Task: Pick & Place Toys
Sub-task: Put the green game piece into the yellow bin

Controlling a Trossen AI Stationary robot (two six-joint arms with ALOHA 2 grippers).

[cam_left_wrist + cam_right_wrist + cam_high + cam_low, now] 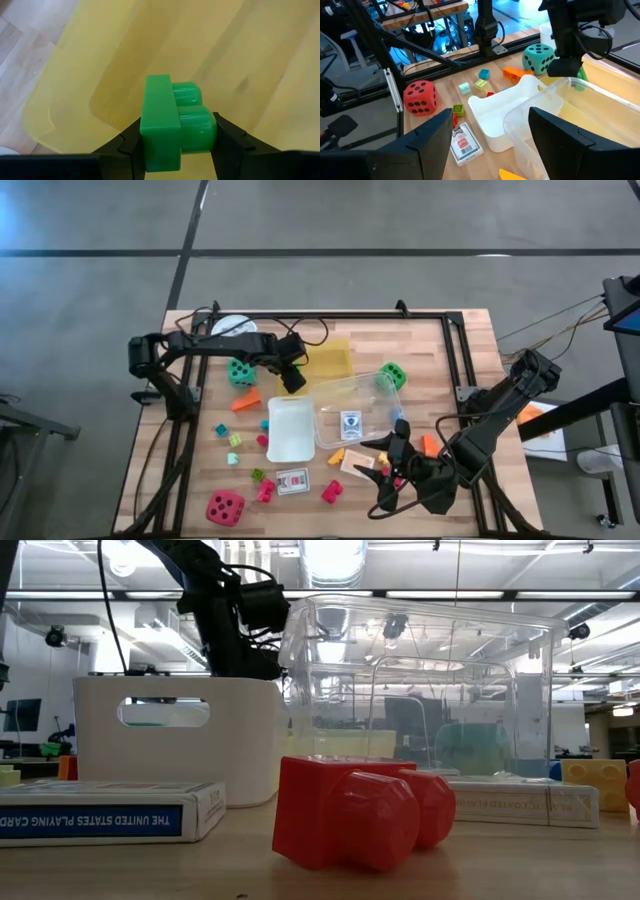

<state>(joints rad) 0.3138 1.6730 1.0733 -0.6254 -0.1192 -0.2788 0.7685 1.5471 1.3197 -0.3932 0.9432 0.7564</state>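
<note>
My left gripper (292, 376) is shut on a green studded block (170, 125) above the left end of the yellow tray (330, 362); it also shows in the right wrist view (568, 64). My right gripper (384, 473) is open and empty near the table's front edge, right of the white bin (290, 428); its fingers (427, 145) stand wide apart. Loose toys lie on the table: a teal die (240, 370), a green die (392, 375), a red die (225, 507), a card pack (292, 480) and several small blocks (234, 440). Another card pack (350, 423) lies in the clear box (355, 415). My left gripper pinches the green block between its two fingers, one finger on the flat underside (150, 145) and the other on the stud ends (206, 134). The fingers come from above, pointing down. The block is lifted clear above the yellow tray floor (225, 60).
The white bin and the clear box stand side by side mid-table, the yellow tray behind them. A white round cup (235, 328) stands at the far left. A red block (350, 815) and a card pack (100, 810) lie near the front edge. Black frame rails (455, 360) border the table.
</note>
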